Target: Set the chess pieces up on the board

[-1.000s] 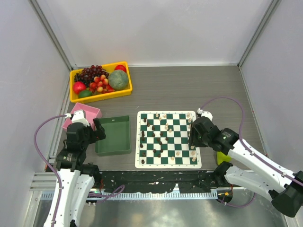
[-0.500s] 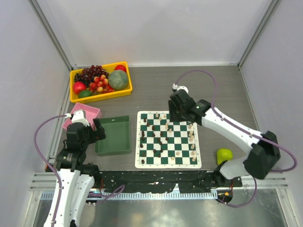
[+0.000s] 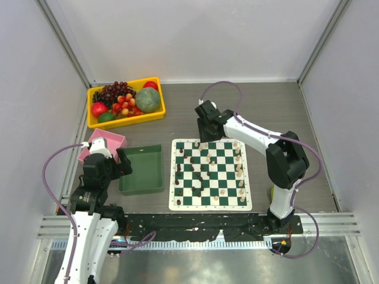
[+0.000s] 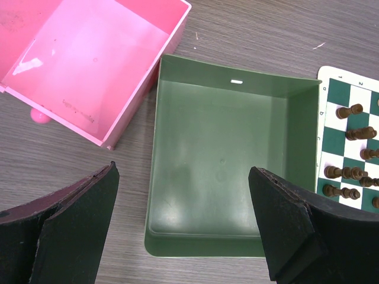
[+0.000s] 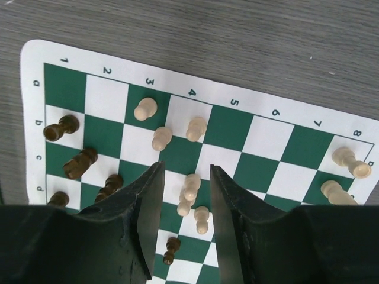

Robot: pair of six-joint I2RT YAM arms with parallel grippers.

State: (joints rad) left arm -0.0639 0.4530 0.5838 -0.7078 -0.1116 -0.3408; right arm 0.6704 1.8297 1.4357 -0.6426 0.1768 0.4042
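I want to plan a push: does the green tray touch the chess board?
Apart. The top view shows a strip of table between tray and board.

Bright, even, soft-shadowed, sharp

**Fruit bin, pink box and green tray at the table's left**

A yellow bin point(image 3: 127, 120) sits at the far left of the grey wood-grain table point(image 3: 260, 112). It holds dark grapes point(image 3: 112, 92), red and yellow cherries point(image 3: 124, 105), a round green melon point(image 3: 148, 99), a red apple point(image 3: 98, 109) and a second red fruit point(image 3: 150, 84) at its far corner. Nearer, an open pink box point(image 4: 89, 53) stands just beside a plain green tray point(image 4: 225, 165); their corners almost touch.
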